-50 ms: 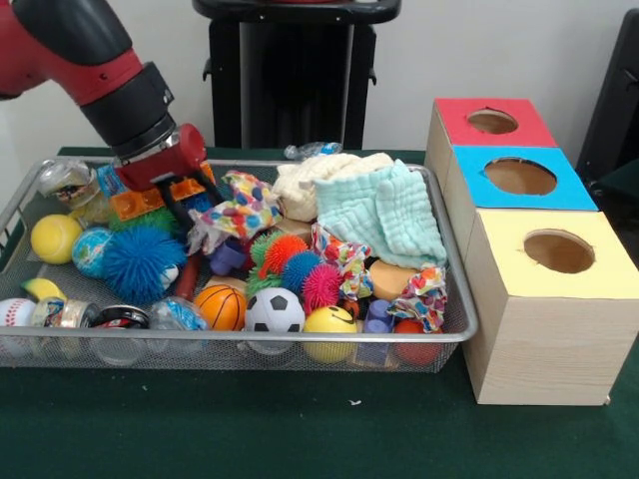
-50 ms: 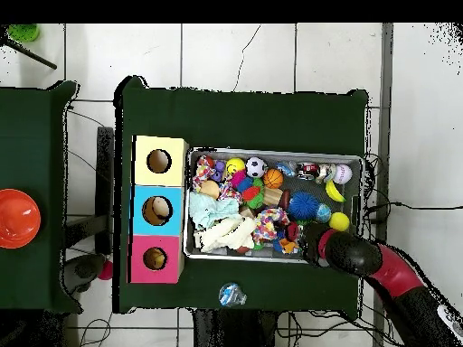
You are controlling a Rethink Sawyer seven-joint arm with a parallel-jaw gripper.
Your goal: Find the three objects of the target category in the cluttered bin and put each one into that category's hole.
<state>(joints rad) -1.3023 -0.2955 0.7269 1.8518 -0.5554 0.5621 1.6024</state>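
Wire mesh bin point(image 1: 454, 334) on green worktop point(image 1: 300, 429), packed with clutter: soccer ball point(image 1: 275, 310), basketball point(image 1: 221, 306) and yellow smiley ball point(image 1: 330, 321) along near edge; blue spiky ball point(image 1: 144, 263) left of centre; yellow ball point(image 1: 55, 239) and baseball point(image 1: 15, 312) at far left. Mint cloth point(image 1: 399, 212) and cream cloth point(image 1: 310, 182) heaped at far right. Right of bin, touching it, three wooden boxes in a row: yellow-topped box point(image 1: 559, 289) nearest, blue-topped box point(image 1: 519, 178), red-topped box point(image 1: 492, 123) farthest. Each has one round hole. Arm point(image 1: 90, 50) slants down from upper left; tool point(image 1: 165, 185) sunk among toys in bin's far half, left of centre. Tool is open.
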